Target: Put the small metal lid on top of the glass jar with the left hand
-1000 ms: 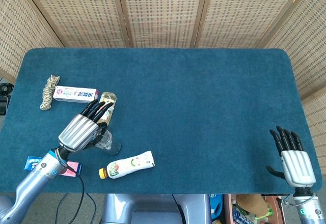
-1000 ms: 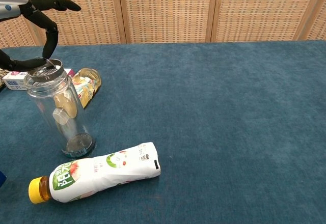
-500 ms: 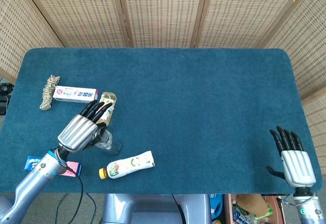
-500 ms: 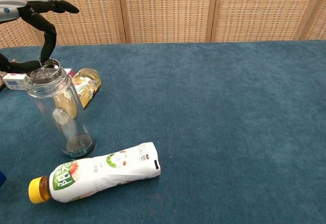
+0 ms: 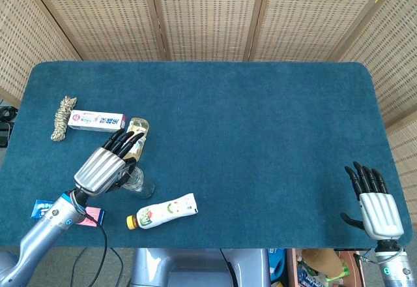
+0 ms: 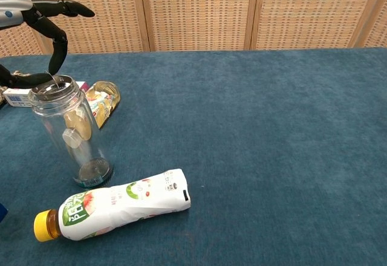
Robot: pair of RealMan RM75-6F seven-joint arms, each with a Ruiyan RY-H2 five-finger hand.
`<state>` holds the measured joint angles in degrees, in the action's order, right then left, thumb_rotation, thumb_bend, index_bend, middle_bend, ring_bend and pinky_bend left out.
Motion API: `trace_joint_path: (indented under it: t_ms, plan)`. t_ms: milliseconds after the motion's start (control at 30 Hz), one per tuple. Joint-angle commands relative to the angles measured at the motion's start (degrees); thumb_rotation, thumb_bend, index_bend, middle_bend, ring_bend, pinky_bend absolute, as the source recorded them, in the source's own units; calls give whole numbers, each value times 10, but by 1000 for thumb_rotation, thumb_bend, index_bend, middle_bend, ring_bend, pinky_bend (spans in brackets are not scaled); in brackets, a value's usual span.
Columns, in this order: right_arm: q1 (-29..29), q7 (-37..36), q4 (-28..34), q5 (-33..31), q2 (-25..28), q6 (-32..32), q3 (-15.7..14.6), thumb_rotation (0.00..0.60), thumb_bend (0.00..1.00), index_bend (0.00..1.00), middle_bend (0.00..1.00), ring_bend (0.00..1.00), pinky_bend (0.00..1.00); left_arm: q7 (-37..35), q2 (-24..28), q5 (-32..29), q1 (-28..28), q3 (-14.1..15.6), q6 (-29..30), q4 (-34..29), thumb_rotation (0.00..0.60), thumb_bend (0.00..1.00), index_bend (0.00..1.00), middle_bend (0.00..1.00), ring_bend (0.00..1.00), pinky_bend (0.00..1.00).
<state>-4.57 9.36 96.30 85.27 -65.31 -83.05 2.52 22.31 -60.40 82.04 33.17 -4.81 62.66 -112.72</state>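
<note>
Left hand [image 5: 103,164] covers the glass jar [image 6: 69,134] from above, and the chest camera crops most of it, so I can't tell if the fingers [image 6: 58,41] grip anything. The small metal lid [image 6: 53,87] sits in the jar's mouth, tilted. Right hand [image 5: 376,203] rests spread, holding nothing, at the blue table's [image 5: 260,137] near corner. Wicker screens [image 5: 208,13] stand behind.

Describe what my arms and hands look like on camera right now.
Both are silver-grey metal arms ending in a robot hand with a ribbed silver back and black fingers. The left robot hand has a blue ring at its wrist and a thin black cable trailing off the table; the right robot hand has no such long cable in view.
</note>
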Motion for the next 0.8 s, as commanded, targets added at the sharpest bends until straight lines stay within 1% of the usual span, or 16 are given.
trace_joint_path:
  t_ms: [33, 233, 467, 700, 800]
  plan:
    - [0, 0, 0, 0, 0, 0, 0, 600, 24, 0, 0, 0, 29, 1, 0, -2, 0, 0, -1, 0, 600, 444, 626, 0, 0, 0]
    - [0, -1, 0, 0, 0, 0, 0, 600, 24, 0, 0, 0, 29, 11, 3, -9, 0, 1, -4, 2, 600, 444, 614, 0, 0, 0]
    - [0, 0, 1, 0, 0, -1, 0, 600, 24, 0, 0, 0, 29, 33, 10, -26, 4, 2, -14, -5, 600, 444, 454, 0, 0, 0]
    - [0, 0, 0, 0, 0, -1, 0, 600, 24, 0, 0, 0, 29, 41, 13, -33, 4, 0, -11, -12, 600, 444, 394, 0, 0, 0]
    - [1, -2, 1, 0, 1, -2, 1, 600, 24, 0, 0, 0, 29, 29, 16, -32, 1, -5, -2, -16, 600, 444, 382, 0, 0, 0]
